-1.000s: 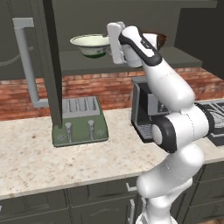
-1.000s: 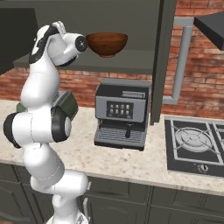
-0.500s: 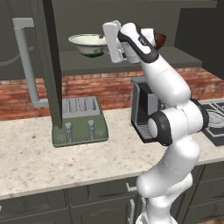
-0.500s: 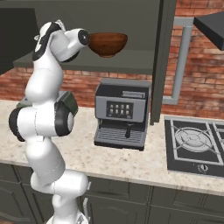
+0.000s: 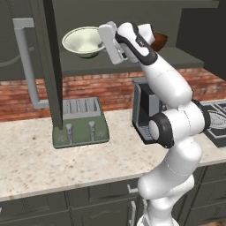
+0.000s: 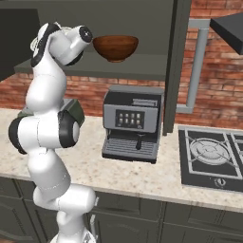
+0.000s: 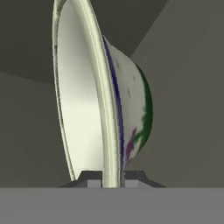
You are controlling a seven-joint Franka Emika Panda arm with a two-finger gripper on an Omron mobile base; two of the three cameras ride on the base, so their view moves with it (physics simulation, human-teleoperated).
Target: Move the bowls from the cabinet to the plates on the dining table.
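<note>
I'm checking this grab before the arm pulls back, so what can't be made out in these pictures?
- Left base view: the brown bowl is mostly behind the arm.
- Left base view: the end effector's fingertips are behind its own hand at the cream bowl.
- Right base view: the toaster is mostly behind the arm.

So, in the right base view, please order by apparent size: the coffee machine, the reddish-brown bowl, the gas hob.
1. Gas hob, though the frame edge cuts it off and it sits nearer the camera.
2. Coffee machine, nearly as large, so the first two are unsure.
3. Reddish-brown bowl, clearly smallest.
</note>
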